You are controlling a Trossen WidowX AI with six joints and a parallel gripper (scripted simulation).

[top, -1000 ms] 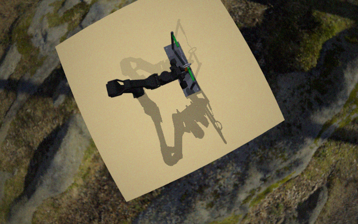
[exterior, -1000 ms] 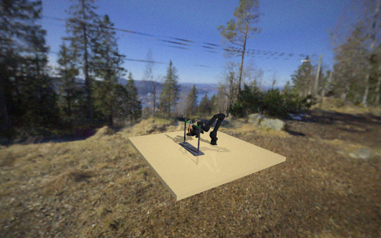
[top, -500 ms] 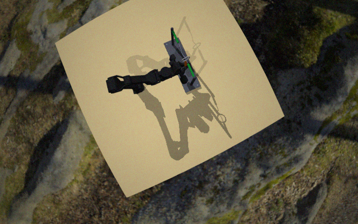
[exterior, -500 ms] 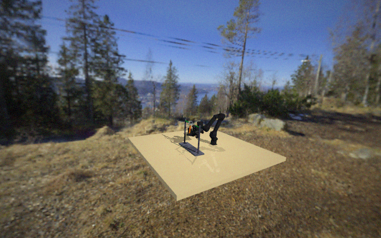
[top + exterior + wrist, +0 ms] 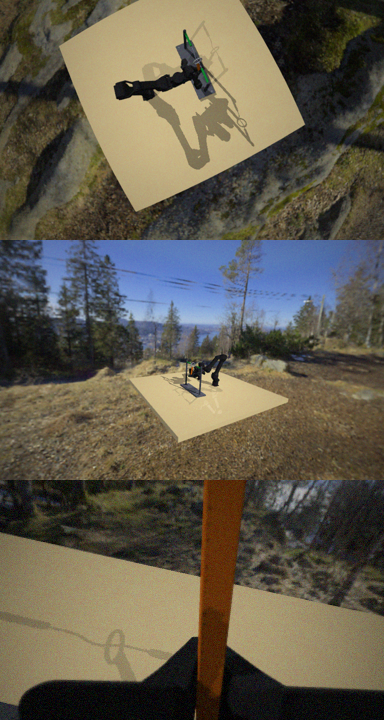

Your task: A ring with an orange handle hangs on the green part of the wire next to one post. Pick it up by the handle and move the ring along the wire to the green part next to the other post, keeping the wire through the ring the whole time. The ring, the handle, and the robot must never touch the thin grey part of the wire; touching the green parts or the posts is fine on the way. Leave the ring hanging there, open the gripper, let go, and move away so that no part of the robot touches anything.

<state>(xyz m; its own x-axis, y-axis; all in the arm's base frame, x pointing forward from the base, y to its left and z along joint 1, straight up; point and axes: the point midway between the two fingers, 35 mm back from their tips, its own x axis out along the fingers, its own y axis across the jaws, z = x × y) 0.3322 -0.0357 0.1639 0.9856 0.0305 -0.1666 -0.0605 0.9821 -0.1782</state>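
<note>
Both fingers grip orange handle btwn them, ring above.

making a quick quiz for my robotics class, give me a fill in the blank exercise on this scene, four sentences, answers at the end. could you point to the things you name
The gripper (image 5: 198,67) (image 5: 192,373) (image 5: 203,645) is closed on the ____ of the ring (image 5: 200,61) (image 5: 191,363).
That held part is coloured ____.
The wire sections (image 5: 204,75) beside the posts (image 5: 184,39) (image 5: 200,381) are coloured ____.
Both posts stand on one grey ____ (image 5: 210,94) (image 5: 202,395).

Missing words: handle; orange; green; base plate
</note>
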